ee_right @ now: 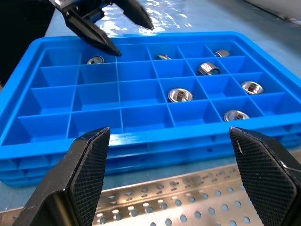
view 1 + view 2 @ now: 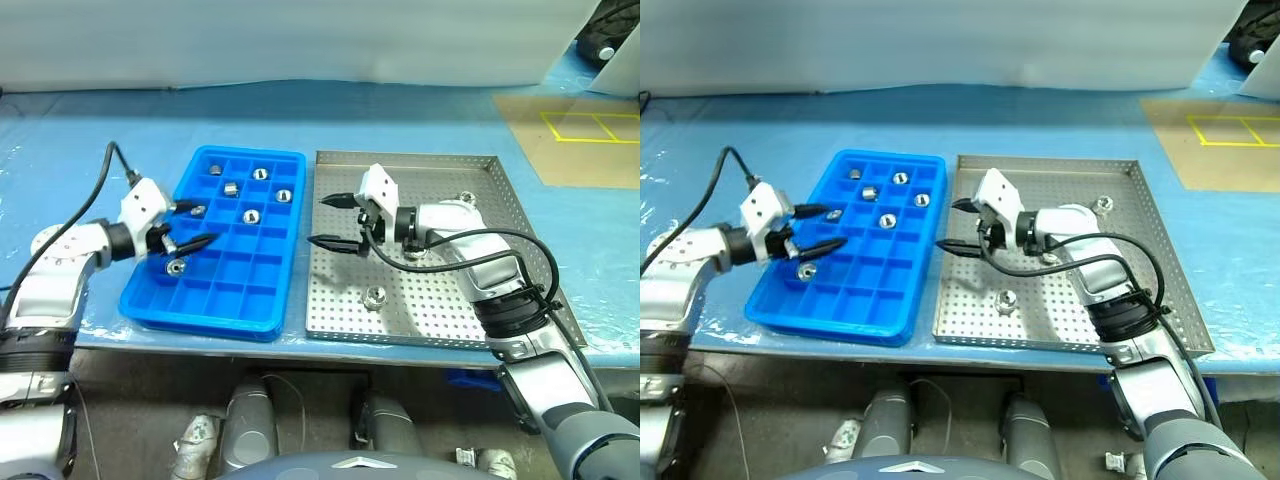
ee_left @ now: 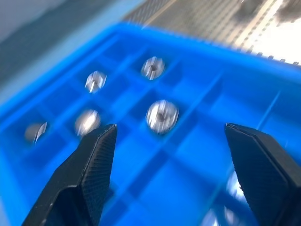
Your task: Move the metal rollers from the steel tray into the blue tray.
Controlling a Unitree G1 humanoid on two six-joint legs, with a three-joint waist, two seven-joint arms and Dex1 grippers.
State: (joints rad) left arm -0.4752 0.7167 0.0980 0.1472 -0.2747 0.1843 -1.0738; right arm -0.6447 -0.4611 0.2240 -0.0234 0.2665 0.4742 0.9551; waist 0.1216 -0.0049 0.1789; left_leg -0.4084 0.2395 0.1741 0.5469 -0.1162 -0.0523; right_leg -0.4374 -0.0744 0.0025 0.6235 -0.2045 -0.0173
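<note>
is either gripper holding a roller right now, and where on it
Nothing is held. The left gripper stands open over the bright blue compartment tray; the right gripper is open and empty above the perforated steel tray.

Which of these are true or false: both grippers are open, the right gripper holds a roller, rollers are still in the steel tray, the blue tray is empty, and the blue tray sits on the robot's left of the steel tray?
1. Both grippers are open. True: the left gripper and right gripper show spread fingers.
2. The right gripper holds a roller. False: nothing is between its fingers.
3. Rollers remain in the steel tray. True: one roller lies near its front edge.
4. The blue tray is empty. False: it holds several rollers, each in its own compartment.
5. The blue tray is left of the steel tray. True.
</note>
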